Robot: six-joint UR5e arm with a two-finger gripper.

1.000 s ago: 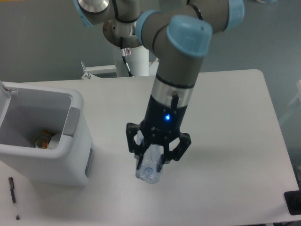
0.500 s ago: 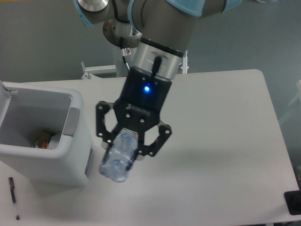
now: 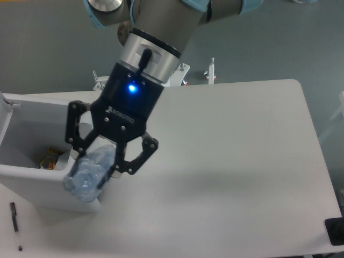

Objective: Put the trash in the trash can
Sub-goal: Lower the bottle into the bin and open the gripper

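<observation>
The claw (image 3: pixel 102 161) is clenched on the clear plastic bottle (image 3: pixel 88 172), its black fingers (image 3: pixel 134 158) closed around the bottle's sides. The bottle is tilted, its lower end pointing down and toward the left front corner of the surface (image 3: pixel 242 161), and it is held up off the surface. It hangs over the right wall of the white trash can (image 3: pixel 32 183), beside the opening and partly overlapping the can's front right corner; whether it touches the rim cannot be told. A blue light glows on the claw's black body, and the arm (image 3: pixel 156 32) rises from it toward the back edge of the surface.

The trash can stands at the left edge of the surface. Inside it, near the bottom, lies a small crumpled wrapper (image 3: pixel 51 158) with orange and white on it, in plain view.

A thin black pen (image 3: pixel 15 226) lies on the surface near the front left corner, just in front of the can and apart from it. A dark object (image 3: pixel 336 231) sits at the front right corner, cut off by the picture's edge.
</observation>
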